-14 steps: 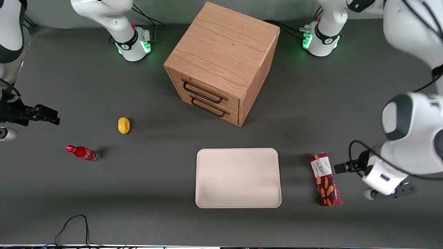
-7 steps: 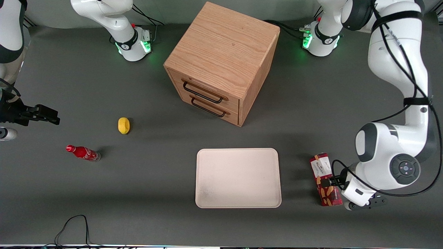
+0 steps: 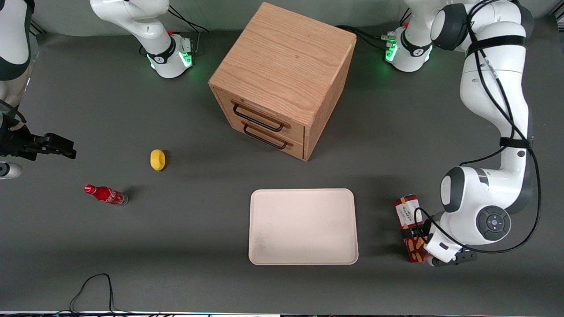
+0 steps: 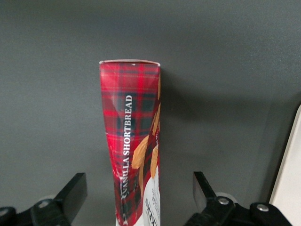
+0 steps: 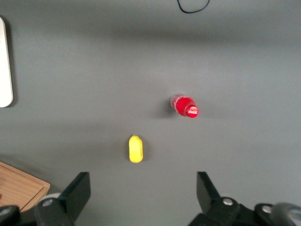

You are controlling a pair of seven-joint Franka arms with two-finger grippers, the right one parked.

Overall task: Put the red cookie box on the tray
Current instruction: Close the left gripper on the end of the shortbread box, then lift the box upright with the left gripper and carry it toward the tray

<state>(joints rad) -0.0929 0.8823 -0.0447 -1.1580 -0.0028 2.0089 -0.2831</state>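
The dark grey table (image 3: pixel 88 246) carries the tray (image 3: pixel 303 259), red cookie box (image 3: pixel 407 210), wooden cabinet (image 3: pixel 286 61), lemon (image 3: pixel 157 159) and soda bottle (image 3: pixel 105 194), with the jaws (image 4: pixel 136 197) spread astride the box.

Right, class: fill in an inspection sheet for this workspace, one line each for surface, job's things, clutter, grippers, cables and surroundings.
Surface: dark grey table.
Job's things: box lies flat beside the tray, not on it.
Clutter: bottle and yellow item toward the parked arm's end; wooden cabinet, drawers closed.
Grippers: gripper over the box, jaws open on either side.
Cables: black loop at the table's near edge.
Surroundings: grey wall and white arms with green lights at the table's back edge.
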